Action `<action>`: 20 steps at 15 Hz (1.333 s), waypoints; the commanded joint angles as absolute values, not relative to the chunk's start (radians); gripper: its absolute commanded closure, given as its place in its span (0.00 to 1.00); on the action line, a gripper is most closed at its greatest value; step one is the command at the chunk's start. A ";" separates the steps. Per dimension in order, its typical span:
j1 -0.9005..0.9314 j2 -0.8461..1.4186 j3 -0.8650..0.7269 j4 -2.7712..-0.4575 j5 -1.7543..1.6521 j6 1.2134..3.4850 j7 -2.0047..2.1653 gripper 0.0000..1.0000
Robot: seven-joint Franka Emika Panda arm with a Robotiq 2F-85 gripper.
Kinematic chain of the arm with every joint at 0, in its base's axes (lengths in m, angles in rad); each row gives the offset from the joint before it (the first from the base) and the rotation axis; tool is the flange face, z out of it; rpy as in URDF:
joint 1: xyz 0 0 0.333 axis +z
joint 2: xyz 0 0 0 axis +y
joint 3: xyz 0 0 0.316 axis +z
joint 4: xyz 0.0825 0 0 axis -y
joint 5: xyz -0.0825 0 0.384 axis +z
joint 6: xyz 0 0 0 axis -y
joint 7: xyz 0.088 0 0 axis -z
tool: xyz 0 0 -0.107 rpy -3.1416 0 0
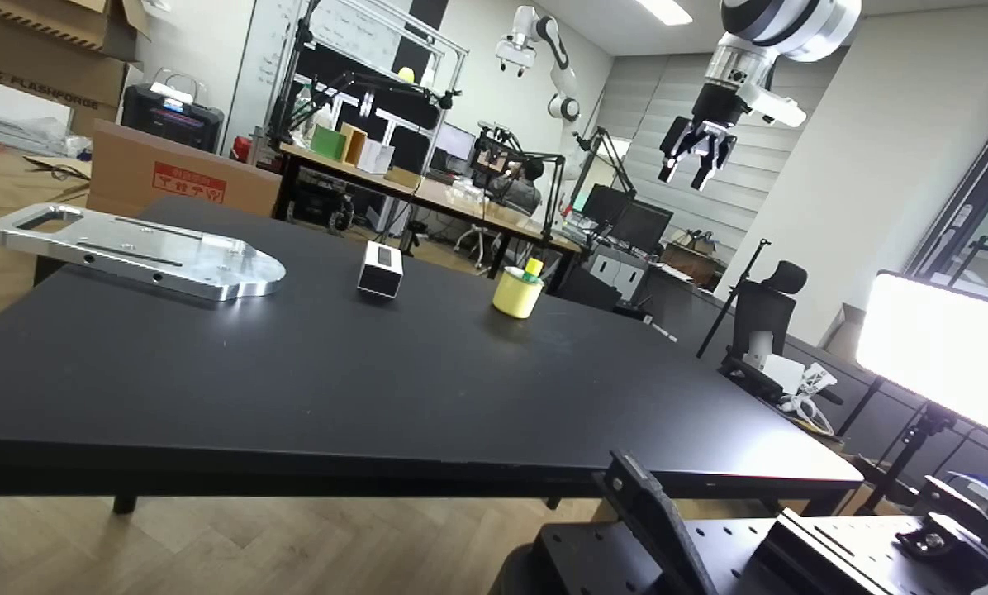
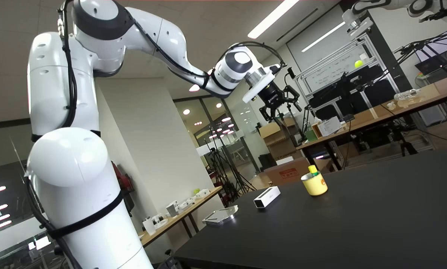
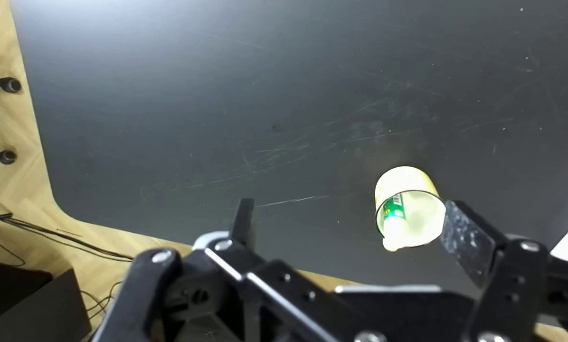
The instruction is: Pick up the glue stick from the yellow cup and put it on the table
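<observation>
Big black counter (image 1: 320, 384), with thin scratches on top and a light wooden floor (image 1: 296, 537) below. Closest of all in the wrist view: dark fingers (image 3: 469, 242), wide apart, at the end of a white robot arm (image 2: 77, 160). In both exterior views too, high over the counter, with a big gap from tip to tip. Down below: a yellow cup (image 3: 402, 179), upright on the counter, well away from the fingers. Inside the cup: the glue stick (image 3: 394, 213), a bit tipped, with a green label and a yellow top up past the rim. Near the cup, on the same counter: a white block (image 2: 267, 196) with a dark end. Farther along, near the block: a flat, shiny metal plate (image 1: 168, 248) with a long hole at one end. Past the counter: a brown box (image 1: 122, 165) with a red label. Way in the back: a long wooden table (image 2: 438, 89), and one more robot arm (image 1: 566, 81) up high.
</observation>
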State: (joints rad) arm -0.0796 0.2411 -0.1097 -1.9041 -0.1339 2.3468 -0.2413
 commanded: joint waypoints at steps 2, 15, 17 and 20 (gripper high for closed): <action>-0.081 0.438 -0.076 -1.687 -0.124 2.382 -0.226 0.00; -0.074 1.016 -0.012 -1.032 0.036 2.297 -0.056 0.00; -0.069 1.085 -0.010 -0.954 0.033 2.244 -0.055 0.00; -0.065 1.169 -0.002 -0.859 0.032 2.202 -0.060 0.00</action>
